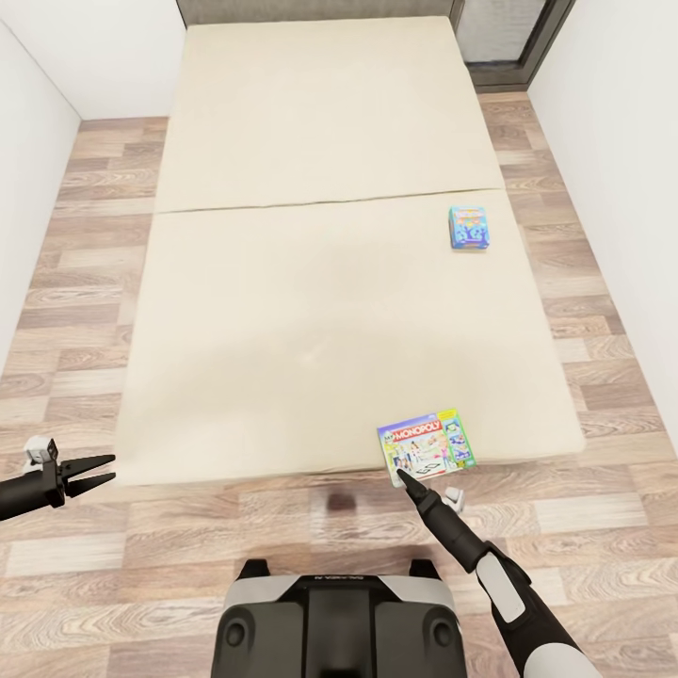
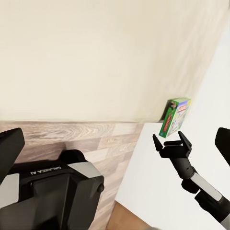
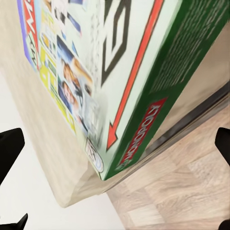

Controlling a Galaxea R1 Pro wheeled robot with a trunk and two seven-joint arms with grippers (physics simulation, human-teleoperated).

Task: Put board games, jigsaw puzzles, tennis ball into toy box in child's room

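Observation:
Two board games lie on the bed (image 1: 282,282), a wide beige mattress. A light blue one (image 1: 469,228) rests flat near the bed's right edge, farther away. A green-edged Monopoly box (image 1: 427,445) (image 2: 175,116) (image 3: 129,72) sits at the near right edge of the mattress. My right gripper (image 1: 405,476) (image 2: 171,143) (image 3: 115,143) is open, its fingers spread wide, right in front of the box's near corner. My left gripper (image 1: 97,473) (image 2: 117,141) hangs open and holds nothing, over the floor by the bed's near left corner. The toy box, table, jigsaw puzzles and tennis ball are out of view.
Wood-plank floor (image 1: 85,282) runs in narrow strips along both sides of the bed, bounded by white walls (image 1: 621,188). A grey headboard (image 1: 311,9) stands at the far end. My own base (image 1: 339,621) stands on the floor just before the bed's foot.

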